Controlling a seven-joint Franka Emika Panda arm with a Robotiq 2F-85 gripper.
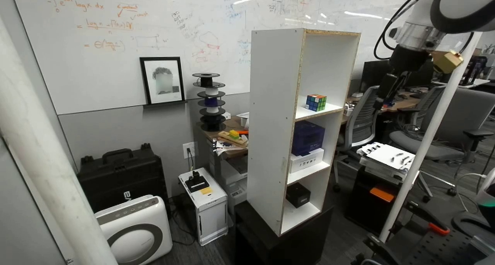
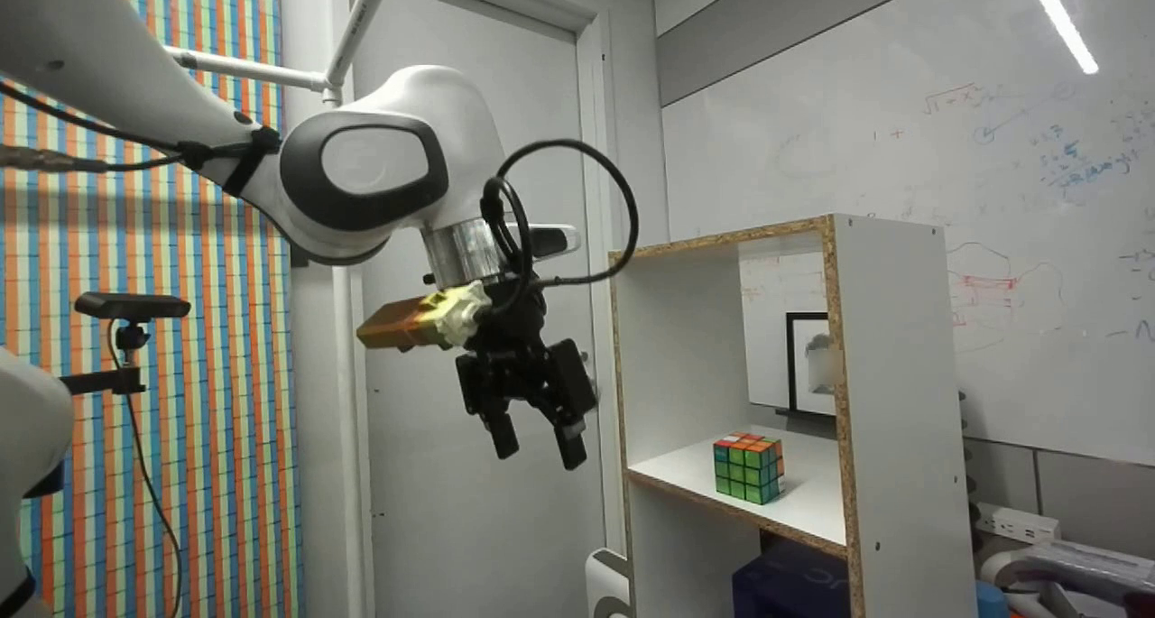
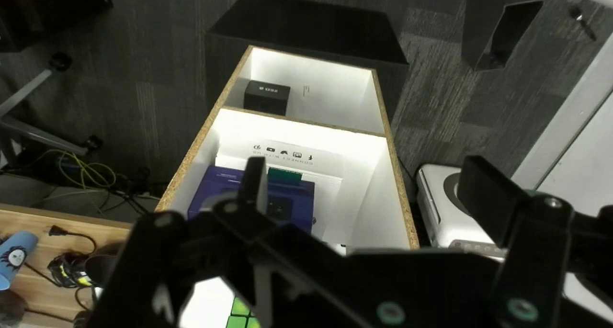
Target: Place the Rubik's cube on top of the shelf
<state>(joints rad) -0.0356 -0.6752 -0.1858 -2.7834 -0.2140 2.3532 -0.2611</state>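
Rubik's cube (image 2: 748,467) sits on a board (image 2: 679,469) in the top bay of the shelf (image 1: 275,122), right of frame centre in both exterior views — under the top panel (image 2: 722,238), not on it. End effector (image 2: 539,443) hangs mid-frame in an exterior view, left of the cube: jaws apart, nothing between. My read: if the top bay counts, it's done, just keep clear. Otherwise it's a pick: go in by the open front, wrist tilted so it misses the top panel, straddle opposite faces, lift just off the board, pull straight out before raising, set down flat, release slowly. Line up from outside; the wrist view gives only a green bit at its bottom edge. Contents: middle bay — purple box (image 1: 308,137) on a white box (image 1: 307,162); bottom bay, a black box (image 1: 297,194), upper, just left of centre in the wrist view.
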